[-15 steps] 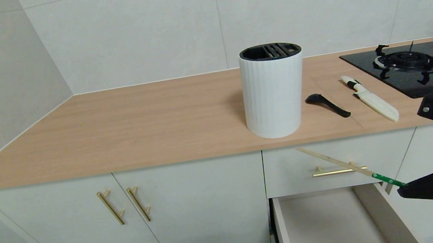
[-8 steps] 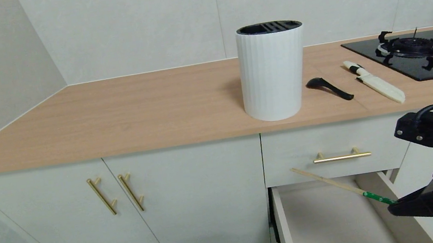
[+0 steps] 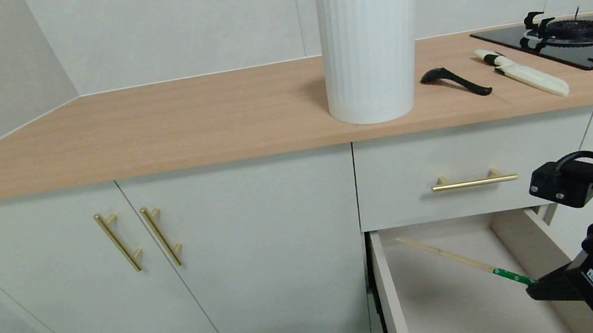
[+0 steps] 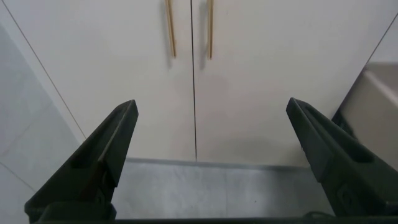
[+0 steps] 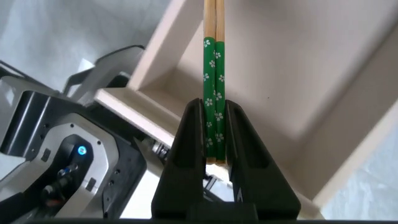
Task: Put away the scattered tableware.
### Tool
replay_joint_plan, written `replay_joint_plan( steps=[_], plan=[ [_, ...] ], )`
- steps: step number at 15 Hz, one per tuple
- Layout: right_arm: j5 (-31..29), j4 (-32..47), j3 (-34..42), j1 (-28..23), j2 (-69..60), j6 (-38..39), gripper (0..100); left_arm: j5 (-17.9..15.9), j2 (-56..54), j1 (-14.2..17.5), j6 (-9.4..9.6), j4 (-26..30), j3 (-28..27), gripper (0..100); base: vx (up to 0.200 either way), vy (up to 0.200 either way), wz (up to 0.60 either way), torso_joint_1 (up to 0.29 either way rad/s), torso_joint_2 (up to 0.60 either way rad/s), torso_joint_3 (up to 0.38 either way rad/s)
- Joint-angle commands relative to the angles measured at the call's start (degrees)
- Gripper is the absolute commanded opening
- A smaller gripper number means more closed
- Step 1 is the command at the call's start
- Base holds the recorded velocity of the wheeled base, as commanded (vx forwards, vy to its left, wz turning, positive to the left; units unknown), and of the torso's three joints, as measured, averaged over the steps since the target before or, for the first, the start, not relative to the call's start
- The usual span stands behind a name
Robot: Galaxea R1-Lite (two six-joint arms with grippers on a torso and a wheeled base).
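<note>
1. In the lower right of the head view, our right gripper (image 3: 532,282) is clamped on the green-banded end of the chopsticks (image 3: 460,260). They slant up and to the left over the open drawer (image 3: 384,294). We cannot tell whether their far tips touch the drawer floor.
2. The right wrist view adds detail. The chopsticks (image 5: 214,62) are two sticks side by side, with small white flowers on the green band. The right gripper (image 5: 215,146) has its fingers pressed on that band from both sides. Beyond them lies the pale inside of the open drawer (image 5: 292,74).
3. The head view also takes in the wooden countertop (image 3: 150,129) across the upper half of the frame. At upper centre on it stands a white ribbed holder (image 3: 370,49).
4. Just right of the holder lies a black spoon (image 3: 454,82), and farther right a cream-bladed knife (image 3: 524,79). Both rest flat on the wood, apart from each other.
5. At the upper right edge sits the black gas stove (image 3: 571,40).
6. Directly above the open drawer is a closed drawer with a brass handle (image 3: 474,182).
7. Left of centre, the cabinet doors (image 3: 140,240) carry two slanted brass handles.
8. The left wrist view supplies our left gripper (image 4: 211,113), with its fingers spread wide and nothing between them. It faces the cabinet doors (image 4: 249,81) low down, with grey floor (image 4: 217,193) beneath them.
</note>
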Motion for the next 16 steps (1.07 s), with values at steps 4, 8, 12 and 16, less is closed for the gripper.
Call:
replay_joint_plan(
  steps=[4, 8, 12, 16],
  plan=[
    [-0.11, -0.01, -0.01, 0.02, 1.82, -0.01, 0, 0.02, 0.07, 0.0, -0.02, -0.01, 0.0, 100, 0.0, 0.0, 0.0, -0.069, 0.32, 0.244],
    [-0.11, -0.01, -0.19, 0.02, 2.96, -0.01, 0, 0.02, 0.07, 0.0, -0.02, 0.07, 0.0, 100, 0.0, 0.0, 0.0, -0.007, 0.02, 0.009],
    [-2.31, -2.91, -0.1, -0.51, 10.0, 0.61, 0, 0.02, 0.07, 0.0, -0.02, -0.01, 0.0, 100, 0.0, 0.0, 0.0, 0.0, 0.0, 0.0],
    [-8.38, -3.79, -6.34, -2.0, 24.23, 12.04, 0, 0.02, 0.07, 0.0, -0.02, 0.07, 0.0, 100, 0.0, 0.0, 0.0, 0.0, 0.0, 0.0]
  ],
)
